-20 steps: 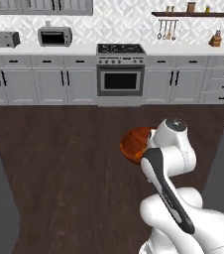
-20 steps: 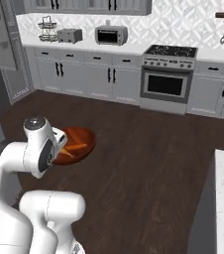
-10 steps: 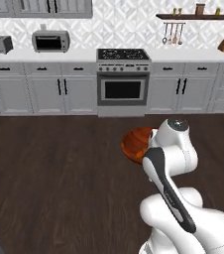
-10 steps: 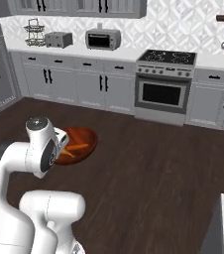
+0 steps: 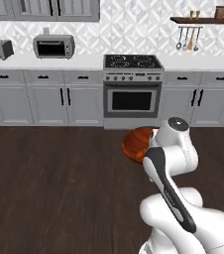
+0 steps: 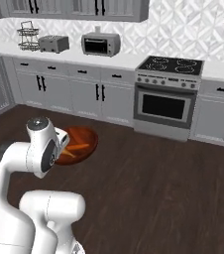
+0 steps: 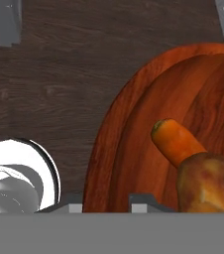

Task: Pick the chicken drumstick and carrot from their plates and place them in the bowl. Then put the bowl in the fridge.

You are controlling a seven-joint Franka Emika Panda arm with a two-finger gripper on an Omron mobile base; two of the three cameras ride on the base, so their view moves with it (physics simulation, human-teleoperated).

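The bowl [image 7: 134, 129] rides above the dark floor [image 5: 49, 188] in front of the arm, carrot [image 7: 176, 141] and drumstick [image 7: 210, 181] lying touching inside it. Stiff and glossy, it is probably slippery, and the loose food could roll if it tips, so a level carry by the rim suits. The gripper [image 7: 105, 201] straddles the near rim, apparently clamped on it. The stove [image 5: 132, 89] stands beyond.

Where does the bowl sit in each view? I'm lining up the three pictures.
Left base view: the bowl is just right of centre, partly behind the white arm, below the stove.
Right base view: left of centre, beside the arm, down-left of the stove.
Hand view: right half, holding the carrot and drumstick.
Shared landmark in the two base views: the stove.
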